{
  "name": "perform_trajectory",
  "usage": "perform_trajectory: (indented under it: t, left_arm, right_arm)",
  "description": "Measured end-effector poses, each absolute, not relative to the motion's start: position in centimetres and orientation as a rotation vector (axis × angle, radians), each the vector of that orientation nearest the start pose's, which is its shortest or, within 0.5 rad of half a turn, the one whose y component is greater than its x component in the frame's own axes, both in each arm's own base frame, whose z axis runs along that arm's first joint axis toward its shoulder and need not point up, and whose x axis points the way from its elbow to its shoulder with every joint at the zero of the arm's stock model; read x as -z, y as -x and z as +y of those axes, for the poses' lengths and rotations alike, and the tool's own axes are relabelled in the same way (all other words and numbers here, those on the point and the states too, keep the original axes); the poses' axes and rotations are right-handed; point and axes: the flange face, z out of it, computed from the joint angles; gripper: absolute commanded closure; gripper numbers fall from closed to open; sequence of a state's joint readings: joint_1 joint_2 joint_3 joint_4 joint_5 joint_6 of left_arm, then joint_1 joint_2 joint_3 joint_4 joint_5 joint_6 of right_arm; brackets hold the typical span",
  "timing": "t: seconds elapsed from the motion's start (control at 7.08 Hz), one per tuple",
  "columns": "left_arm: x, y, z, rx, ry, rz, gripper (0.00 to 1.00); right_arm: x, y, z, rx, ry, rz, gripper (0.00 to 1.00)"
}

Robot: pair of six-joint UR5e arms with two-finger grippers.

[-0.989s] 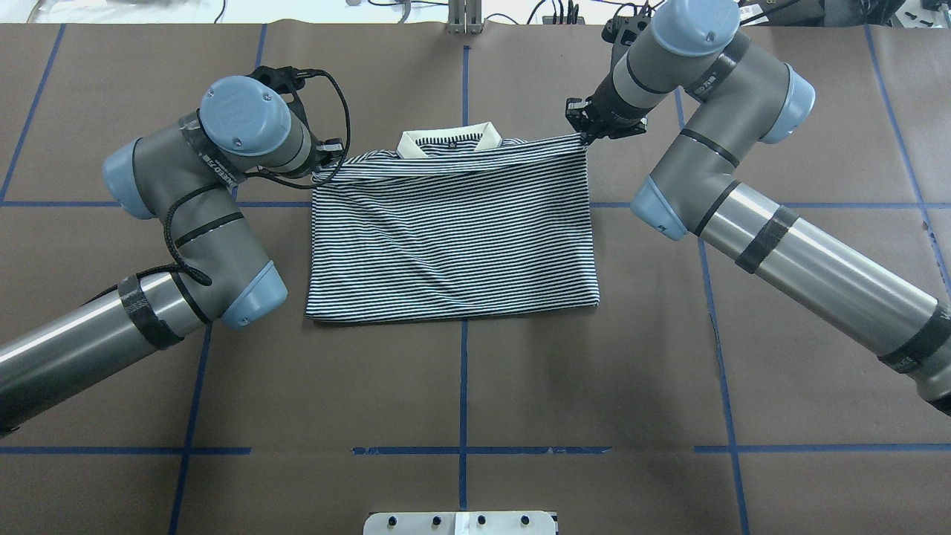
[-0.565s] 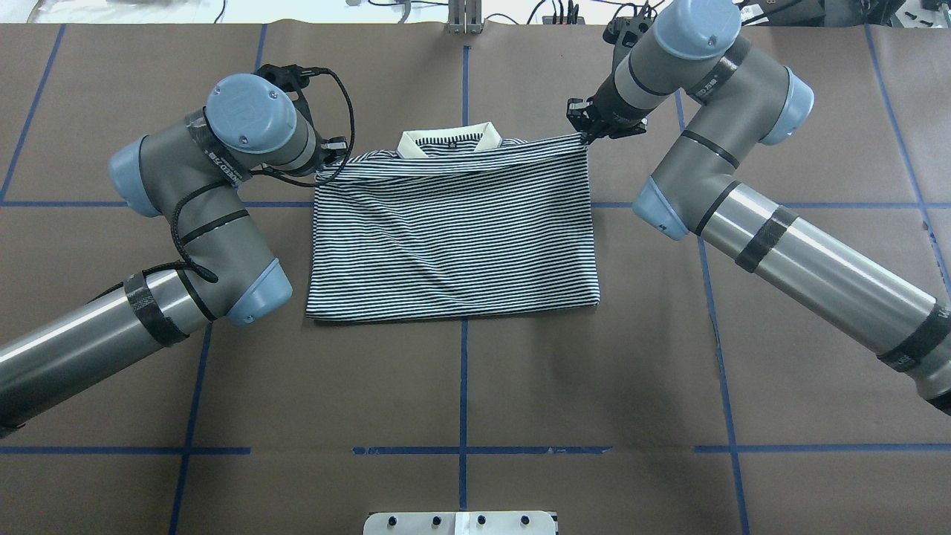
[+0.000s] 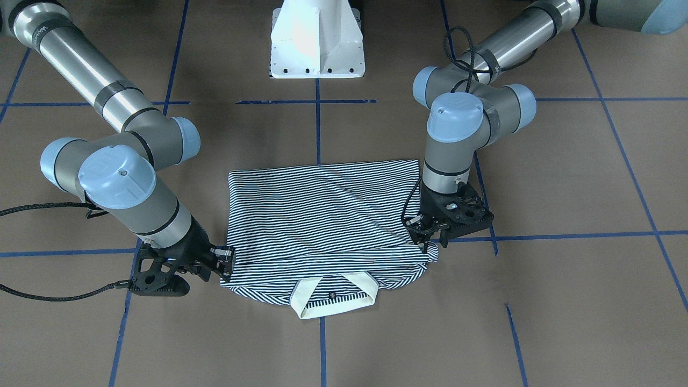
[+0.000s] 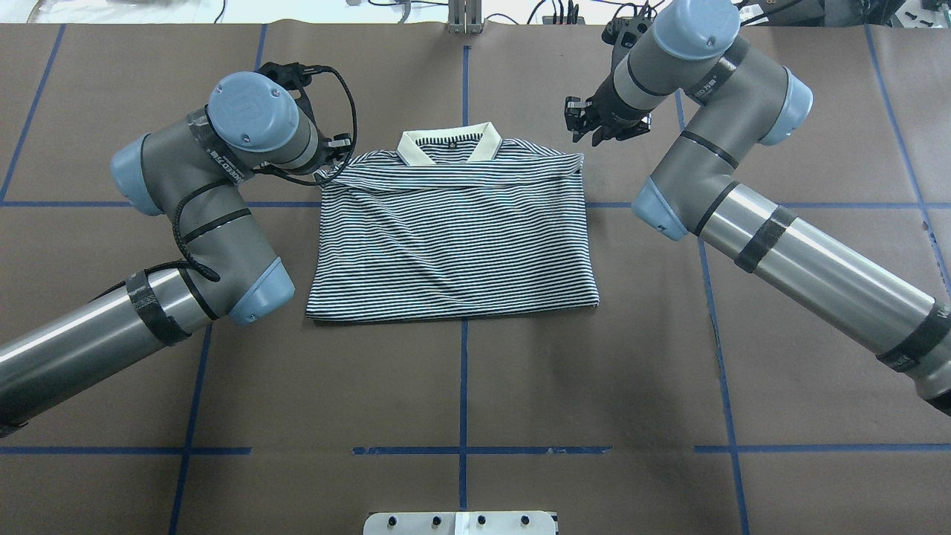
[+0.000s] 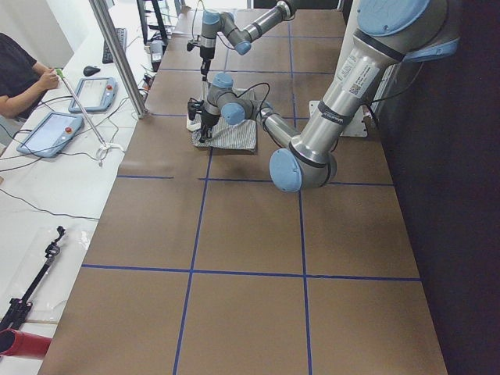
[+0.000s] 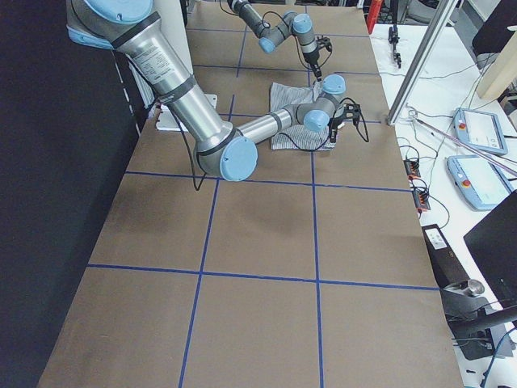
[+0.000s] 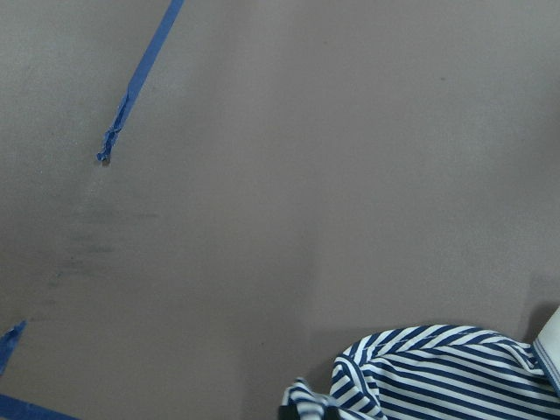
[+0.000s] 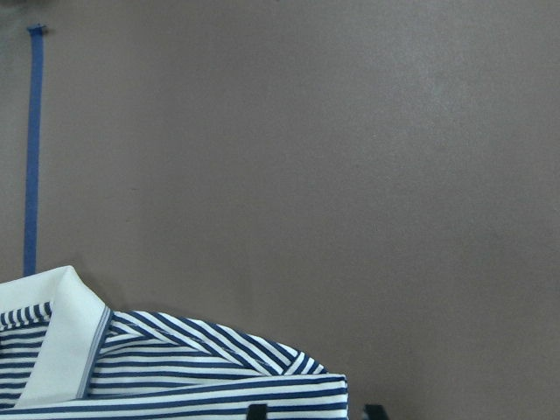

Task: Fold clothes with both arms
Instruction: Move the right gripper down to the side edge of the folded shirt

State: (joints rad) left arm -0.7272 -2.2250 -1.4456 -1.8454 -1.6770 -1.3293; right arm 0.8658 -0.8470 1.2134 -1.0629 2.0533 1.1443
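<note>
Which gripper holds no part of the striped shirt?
Both: the right gripper's jaws stand open beside the polo shirt's corner, and the left gripper's jaws are open at the other corner.

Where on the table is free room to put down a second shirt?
Bare table lies between the hem of the polo shirt and the white pedestal. Crowded: the collar end, flanked by the left gripper and right gripper.

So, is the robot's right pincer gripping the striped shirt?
No: in the overhead view the right pincer sits apart from the shirt, just beyond its far corner.
</note>
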Motion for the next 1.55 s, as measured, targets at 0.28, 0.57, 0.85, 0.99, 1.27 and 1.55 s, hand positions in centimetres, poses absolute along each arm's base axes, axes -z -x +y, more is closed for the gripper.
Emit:
perform_trajectory:
  t: [0.28,0.57,0.85,0.99,1.27,1.55]
  left_arm:
    - [-28.8,-46.6,-57.9,0.405,-0.29,0.781,0.0]
    - [-26.2,-45.4,-56.3,0.378,-0.28,0.844,0.0]
    - [-25.0,-44.1,-55.0,0.369,-0.274,0.862,0.0]
    - [-24.5,-43.5,-54.5,0.367,-0.277,0.869,0.0]
    - [-23.7,-42.8,-53.9,0.363,-0.286,0.886,0.0]
    - [-22.5,-42.3,-53.3,0.362,-0.293,0.902,0.0]
  right_arm:
    - [-31.8,43.8,-64.6,-0.195,-0.151,-0.963,0.0]
    - [-33.0,43.9,-61.2,-0.186,-0.116,-0.977,0.0]
    - [-34.9,44.2,-55.2,-0.204,-0.05,-0.989,0.0]
    - [-35.1,44.8,-52.3,-0.217,-0.013,-0.977,0.0]
    - [-34.3,47.2,-47.7,-0.228,0.026,-0.905,0.0]
    - [-34.5,49.3,-44.9,-0.204,0.042,-0.863,0.03]
